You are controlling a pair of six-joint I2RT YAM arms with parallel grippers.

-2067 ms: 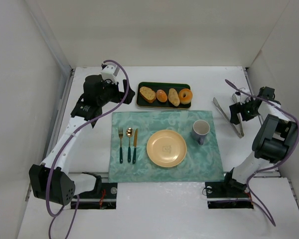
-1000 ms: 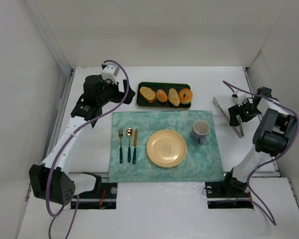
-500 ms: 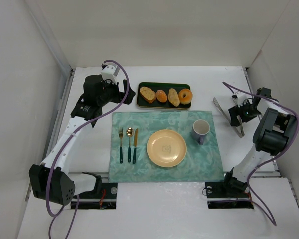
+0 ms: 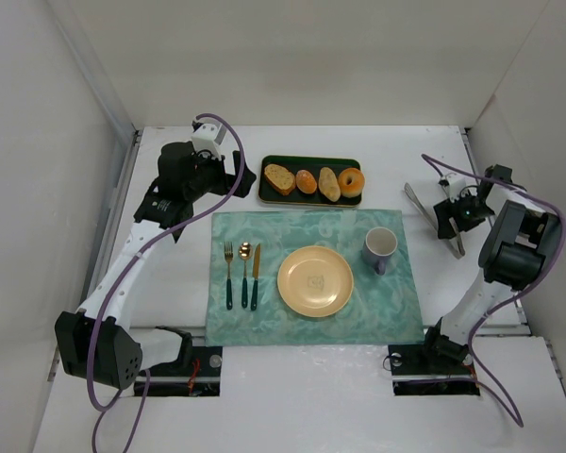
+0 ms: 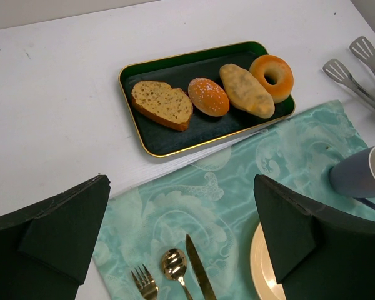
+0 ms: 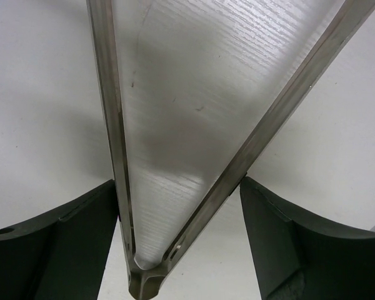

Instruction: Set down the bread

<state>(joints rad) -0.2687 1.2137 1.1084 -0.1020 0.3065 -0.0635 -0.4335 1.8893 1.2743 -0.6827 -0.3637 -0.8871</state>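
The bread, a golden ring-shaped bagel (image 4: 352, 181), lies at the right end of a dark green tray (image 4: 310, 200); it also shows in the left wrist view (image 5: 272, 74). My left gripper (image 4: 234, 181) hovers left of the tray, open and empty (image 5: 180, 182). My right gripper (image 4: 450, 215) is low over metal tongs (image 4: 423, 213) lying on the table at the right. In the right wrist view it (image 6: 178, 184) is open, and its fingers (image 6: 62, 244) straddle the tongs' two spread arms (image 6: 110, 125) near the hinge, right at their outer sides.
The tray also holds a toasted slice (image 4: 279, 177) and two oval rolls (image 4: 318, 182). A teal placemat (image 4: 264, 231) carries a yellow plate (image 4: 315, 281), a blue mug (image 4: 380, 249), and a fork, spoon and knife (image 4: 242, 274). White walls enclose the table.
My right gripper has moved a little down onto the tongs' hinge end. The left arm, the tray and the bread have not moved.
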